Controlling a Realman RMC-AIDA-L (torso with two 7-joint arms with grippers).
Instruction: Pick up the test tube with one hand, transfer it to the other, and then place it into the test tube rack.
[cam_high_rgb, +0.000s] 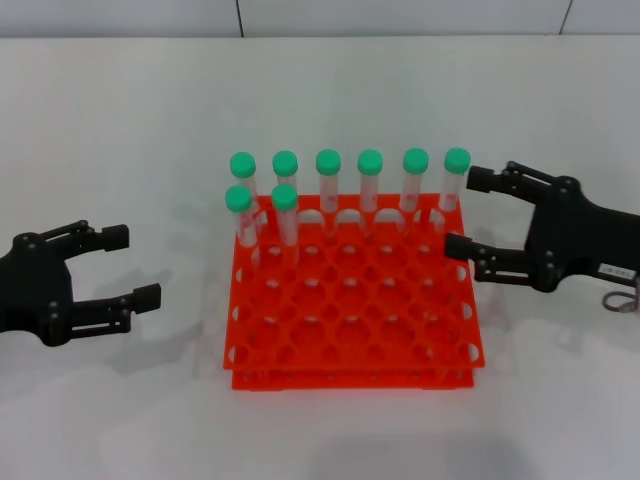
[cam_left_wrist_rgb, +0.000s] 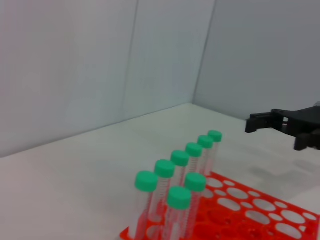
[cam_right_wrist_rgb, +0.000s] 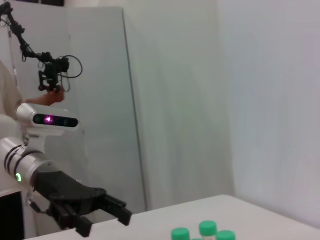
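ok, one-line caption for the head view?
Both end effectors, left and right, open beside the test tube rack holding eight capped tubes.

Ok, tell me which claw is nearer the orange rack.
Right. The right claw is open at the rack's far right corner, beside the end tube. The left claw is open, well off its left side.

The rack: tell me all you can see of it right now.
The rack is bright orange-red plastic, square and two-tiered, with a grid of round holes. It sits flat on the white table between the two grippers, touched by neither. Eight green-capped tubes stand upright in it: six along the far row, two in front of its left end.
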